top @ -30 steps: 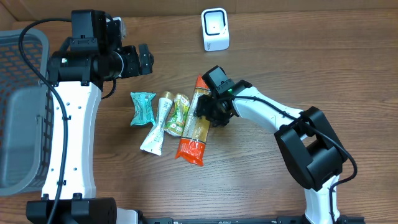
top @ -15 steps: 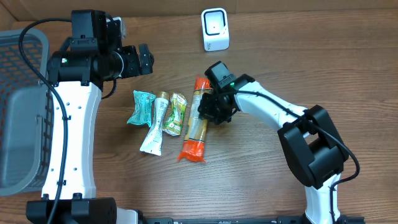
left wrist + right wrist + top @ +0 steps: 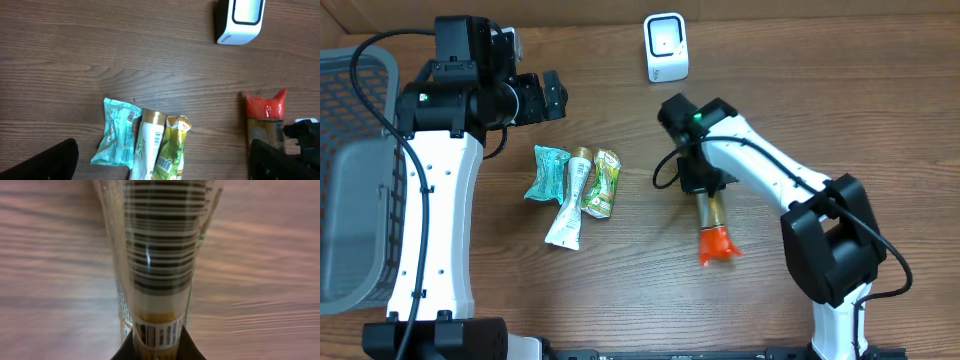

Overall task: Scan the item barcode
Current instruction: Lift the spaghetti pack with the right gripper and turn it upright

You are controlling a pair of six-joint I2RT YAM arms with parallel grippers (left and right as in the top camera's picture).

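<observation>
Gone from the row of packets since a second ago: the orange packet (image 3: 712, 225), now well off to the right of them over bare table (image 3: 620, 300). Also swung round, with its crimped orange end now pointing toward the near edge in the overhead view. Hangs from the right gripper (image 3: 704, 186), clenched hard around its middle. Hard to tell whether the lower end rests on the wood or floats just above it.

In the right wrist view, shows a barcode (image 3: 160, 240) in black bars down the clear wrapper, running away from the two dark fingertips (image 3: 131, 349) pinching it. Behind it, only blurred wood grain.

At the far side of the table, a white scanner (image 3: 666, 47), upright and well apart from the held packet.

Over on the far left, the left gripper (image 3: 556, 97), spread wide and grasping nothing, up above the table. Appears in its own wrist view only as dark fingers (image 3: 50, 160) in the lower corners.

Left lying in the row: a teal packet (image 3: 548, 172), a white tube (image 3: 572, 200) and a green packet (image 3: 603, 183), side by side and touching, each with a small barcode facing up. At the left edge, a grey basket (image 3: 350, 170).
</observation>
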